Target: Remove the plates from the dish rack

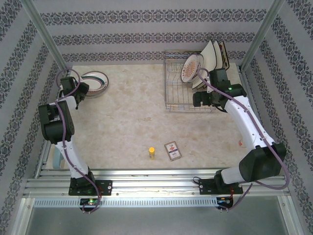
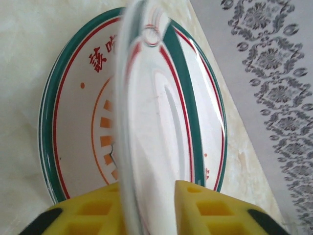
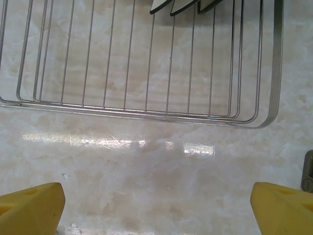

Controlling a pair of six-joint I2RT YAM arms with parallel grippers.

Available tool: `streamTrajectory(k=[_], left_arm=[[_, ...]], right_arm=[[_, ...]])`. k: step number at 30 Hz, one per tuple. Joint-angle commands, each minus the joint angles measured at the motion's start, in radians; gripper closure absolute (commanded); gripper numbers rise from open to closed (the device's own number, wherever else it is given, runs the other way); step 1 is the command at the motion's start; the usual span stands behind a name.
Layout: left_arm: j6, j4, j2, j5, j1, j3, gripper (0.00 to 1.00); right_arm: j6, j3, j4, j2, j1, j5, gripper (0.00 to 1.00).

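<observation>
- Currently the dish rack (image 1: 180, 96) sits at the far right of the table (image 1: 127, 122) and holds a round plate (image 1: 191, 67) leaning on edge.
- Square plates (image 1: 215, 53) stand at the rack's far right corner.
- Right gripper (image 1: 199, 99) hangs at the rack's near right side, over bare table just outside its rim wire (image 3: 146, 113). Its jaws are spread wide with nothing between them.
- Left gripper (image 2: 146, 190) is well to the left of the rack, at the table's far left.
- A tilted plate (image 2: 146, 122) stands edge-on between its yellow fingers (image 2: 88, 213), over a flat plate (image 2: 73, 122) lying on the table.
- Pads sit close on both sides of that rim; cannot tell whether they press it.
- Yellow object (image 1: 151, 152) and card (image 1: 172, 150) lie nearer the arm bases than the rack.
</observation>
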Motion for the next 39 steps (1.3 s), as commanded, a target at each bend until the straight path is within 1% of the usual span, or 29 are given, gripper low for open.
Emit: streamTrajectory(k=[1, 7, 11, 15, 21, 26, 30, 33, 35, 36, 39], left_arm=[[0.088, -0.076, -0.001, 0.005, -0.010, 0.035, 0.67], [0.155, -0.152, 0.005, 0.012, -0.016, 0.058, 0.60], [0.206, -0.201, 0.007, 0.023, -0.024, 0.078, 0.51], [0.273, -0.277, 0.003, 0.009, -0.033, 0.107, 0.42], [0.378, -0.394, -0.012, -0.037, -0.048, 0.141, 0.37], [0.397, -0.410, 0.015, -0.033, -0.050, 0.151, 0.28], [0.408, -0.430, 0.038, -0.032, -0.050, 0.168, 0.27], [0.431, -0.448, 0.025, -0.046, -0.051, 0.170, 0.26], [0.468, -0.486, -0.004, -0.072, -0.057, 0.174, 0.21], [0.496, -0.508, -0.023, -0.097, -0.064, 0.177, 0.17], [0.590, -0.583, -0.125, -0.187, -0.100, 0.166, 0.00]], right_arm=[[-0.009, -0.016, 0.015, -0.026, -0.009, -0.017, 0.02], [-0.011, -0.027, 0.022, -0.040, -0.013, -0.025, 0.02], [-0.013, -0.035, 0.030, -0.046, -0.019, -0.035, 0.02], [-0.009, -0.036, 0.037, -0.044, -0.019, -0.049, 0.02], [-0.010, -0.038, 0.047, -0.050, -0.021, -0.058, 0.02], [-0.008, -0.043, 0.055, -0.049, -0.022, -0.072, 0.02], [-0.011, -0.053, 0.056, -0.056, -0.020, -0.069, 0.02], [-0.013, -0.059, 0.058, -0.061, -0.025, -0.071, 0.02], [-0.014, -0.051, 0.057, -0.053, -0.024, -0.070, 0.02], [-0.012, -0.045, 0.056, -0.050, -0.024, -0.070, 0.02], [-0.006, -0.010, 0.060, -0.028, -0.021, -0.074, 0.02]])
